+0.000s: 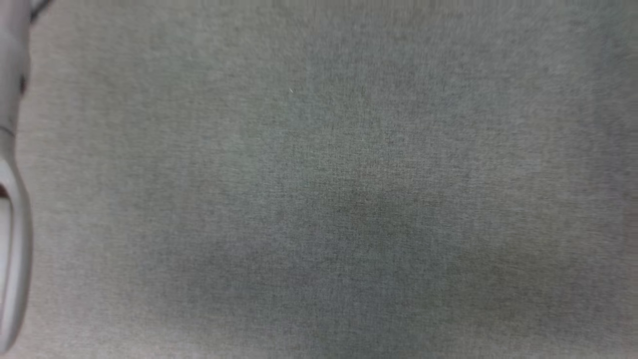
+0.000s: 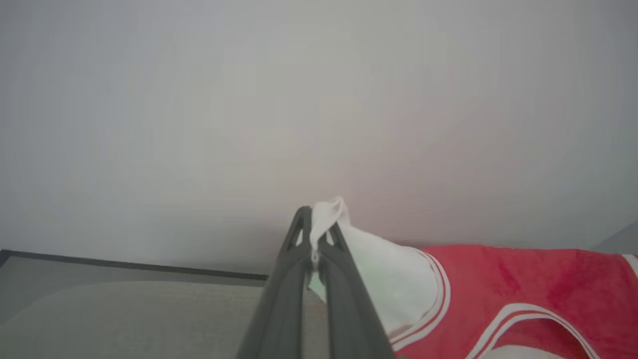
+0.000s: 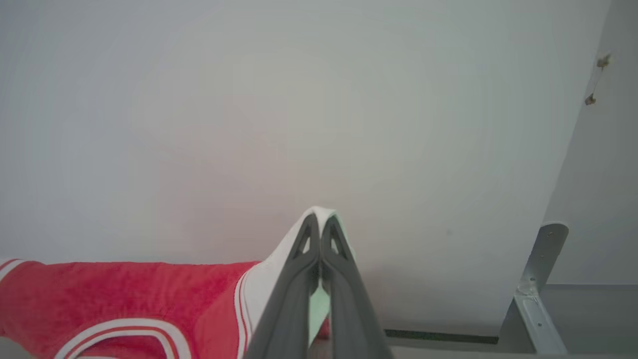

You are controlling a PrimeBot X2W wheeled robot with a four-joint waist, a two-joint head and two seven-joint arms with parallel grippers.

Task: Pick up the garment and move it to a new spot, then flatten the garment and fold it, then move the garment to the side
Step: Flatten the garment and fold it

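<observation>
Left gripper (image 2: 319, 220): fingers clamped on a white sleeve tip of the garment (image 2: 508, 284), whose red body spreads from the fingertips toward 4 o'clock. Right gripper (image 3: 319, 223): fingers pinched tight on a white sleeve edge, with red cloth running off toward 8 o'clock. Pale wall (image 3: 299, 99) behind. Metal bracket (image 3: 541, 279) at 4 o'clock. Head view: grey fabric surface (image 1: 349, 174), and a pale forearm (image 1: 12, 209) at 9 o'clock.

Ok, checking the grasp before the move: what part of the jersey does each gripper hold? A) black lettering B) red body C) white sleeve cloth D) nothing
C: the left gripper and the right gripper each pinch white sleeve cloth of the jersey between shut fingers.
</observation>
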